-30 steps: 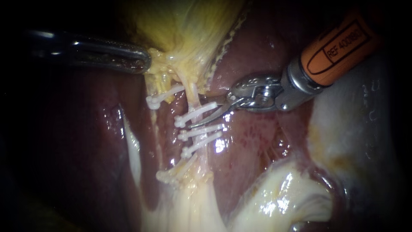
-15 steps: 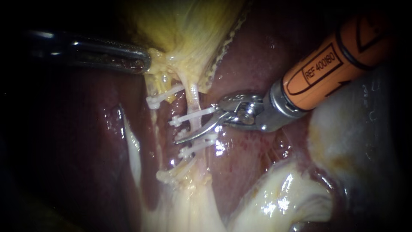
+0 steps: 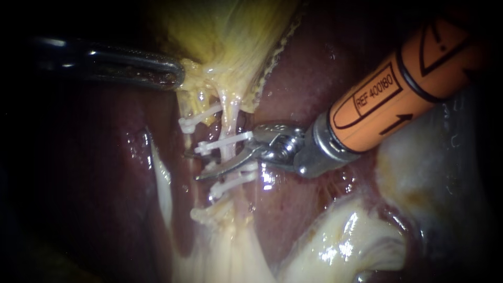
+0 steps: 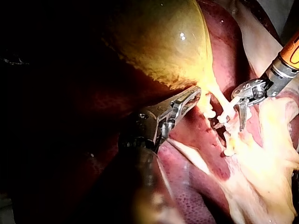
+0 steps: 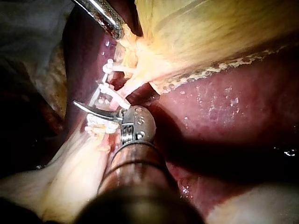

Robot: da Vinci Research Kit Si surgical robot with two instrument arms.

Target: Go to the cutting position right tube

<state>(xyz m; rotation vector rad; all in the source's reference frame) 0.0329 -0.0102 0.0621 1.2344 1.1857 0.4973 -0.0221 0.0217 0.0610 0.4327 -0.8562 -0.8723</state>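
Note:
The right tube (image 3: 229, 123) runs pale and thin down from the yellow gallbladder (image 3: 225, 31), with one white clip (image 3: 222, 142) across it higher up and more clips (image 3: 233, 181) lower down. My right instrument (image 3: 201, 165), on an orange shaft, has its curved blades open astride this tube between those clips, one blade in front and one behind. Its spread blades also show in the left wrist view (image 4: 231, 122) and right wrist view (image 5: 93, 114). My left instrument (image 3: 178, 74) is shut on the gallbladder's lower edge and holds it taut (image 4: 195, 94).
A left tube with its own clip (image 3: 196, 119) lies just beside the right one. Dark red liver (image 3: 304, 68) surrounds the tubes. Pale fatty tissue (image 3: 340, 241) lies below the right instrument's shaft.
My right instrument has slid leftward and slightly down, its open blades passing from the tube's right side to straddle it between the clips. The left instrument has stayed still.

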